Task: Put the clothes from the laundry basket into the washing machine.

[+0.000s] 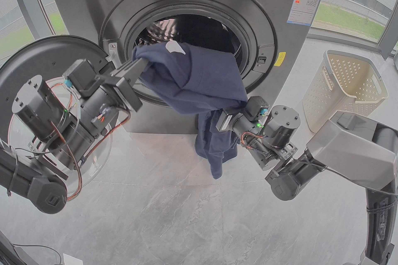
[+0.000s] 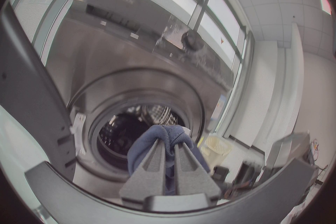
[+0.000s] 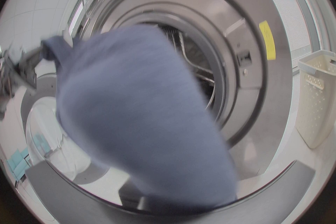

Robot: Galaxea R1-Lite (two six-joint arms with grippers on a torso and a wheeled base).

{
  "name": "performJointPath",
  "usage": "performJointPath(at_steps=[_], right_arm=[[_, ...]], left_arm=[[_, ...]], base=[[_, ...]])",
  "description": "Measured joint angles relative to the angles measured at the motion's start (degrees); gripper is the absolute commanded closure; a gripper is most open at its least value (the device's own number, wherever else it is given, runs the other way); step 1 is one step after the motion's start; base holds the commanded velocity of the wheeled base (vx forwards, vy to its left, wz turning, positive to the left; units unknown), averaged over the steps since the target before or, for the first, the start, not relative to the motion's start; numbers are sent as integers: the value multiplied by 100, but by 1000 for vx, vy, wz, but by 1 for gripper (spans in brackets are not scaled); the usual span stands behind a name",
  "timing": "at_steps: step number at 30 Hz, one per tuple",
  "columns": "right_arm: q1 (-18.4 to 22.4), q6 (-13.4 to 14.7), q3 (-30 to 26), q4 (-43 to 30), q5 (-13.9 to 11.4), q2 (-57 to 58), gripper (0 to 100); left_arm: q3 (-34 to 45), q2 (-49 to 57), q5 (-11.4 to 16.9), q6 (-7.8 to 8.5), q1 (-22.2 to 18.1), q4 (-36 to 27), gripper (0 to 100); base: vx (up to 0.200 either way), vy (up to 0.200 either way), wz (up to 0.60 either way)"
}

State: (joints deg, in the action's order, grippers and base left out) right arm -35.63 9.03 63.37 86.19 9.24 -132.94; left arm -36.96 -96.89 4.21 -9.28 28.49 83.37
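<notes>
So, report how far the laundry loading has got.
Done: washer door open, navy garment out of the laundry basket. In hand: left claw and right claw hold it stretched before the drum, its tail hanging outside. Left: push it in; basket's visible part looks empty.

- Washer [image 1: 269,1] stands on the floor [image 1: 166,203], facing the robot.
- Door [image 1: 41,63] is swung open to the washer's left; drum [image 1: 207,32] mouth is exposed.
- Garment [image 1: 195,79] hangs across the front of the drum mouth, spanning between the two grippers.
- Left gripper [image 1: 139,67] sits at the mouth's left edge, just in front of the door hinge, clamped on the garment's upper left end.
- Right gripper [image 1: 232,114] sits below and right of the mouth, under the garment's right end.
- Garment's tail hangs beside the right gripper, in front of the washer's lower panel, clear of the floor.
- Basket [image 1: 319,100] stands on the floor to the washer's right, well apart from both grippers.
</notes>
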Motion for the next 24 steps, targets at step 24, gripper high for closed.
performJointPath(at_steps=[24], right_arm=[[-105, 84, -138, -20, 167, 763, 100]], left_arm=[[1274, -2016, 61, 549, -243, 530, 100]], base=[[0, 0, 0]])
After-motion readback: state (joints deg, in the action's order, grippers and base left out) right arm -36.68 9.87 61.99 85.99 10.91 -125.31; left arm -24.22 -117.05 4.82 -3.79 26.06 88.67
